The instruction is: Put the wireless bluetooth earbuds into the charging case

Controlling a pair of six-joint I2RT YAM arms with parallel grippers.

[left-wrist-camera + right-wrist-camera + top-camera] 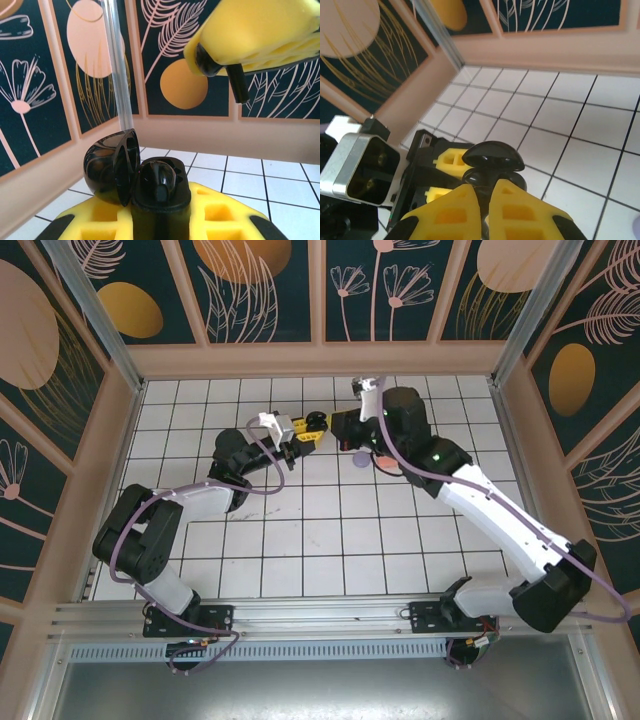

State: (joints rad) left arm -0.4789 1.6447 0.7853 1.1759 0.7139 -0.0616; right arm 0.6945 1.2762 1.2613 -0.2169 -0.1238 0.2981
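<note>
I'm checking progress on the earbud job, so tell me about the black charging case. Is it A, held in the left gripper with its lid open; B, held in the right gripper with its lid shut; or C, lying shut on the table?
A: the left wrist view shows the black charging case clamped in the left gripper, with its lid hinged open to one side.
</note>
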